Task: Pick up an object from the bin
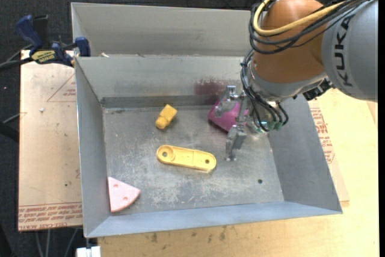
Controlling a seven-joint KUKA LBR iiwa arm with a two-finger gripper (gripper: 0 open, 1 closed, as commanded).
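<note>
My gripper (233,122) hangs under the orange wrist cover at the bin's right-centre, its two fingers spread open. One fingertip (233,150) points down near the bin floor. The other (231,93) stands near the back wall. A magenta rounded thing (220,116) lies between and just left of the fingers, partly hidden by the gripper; I cannot tell whether they touch it. A flat yellow oblong piece with holes (186,158) lies on the floor to the left of the lower fingertip.
A small yellow block (166,117) sits left of the magenta thing, near the back wall. A pink wedge (122,194) lies in the front left corner. The arm and its cables come in from the right, above the bin's right wall.
</note>
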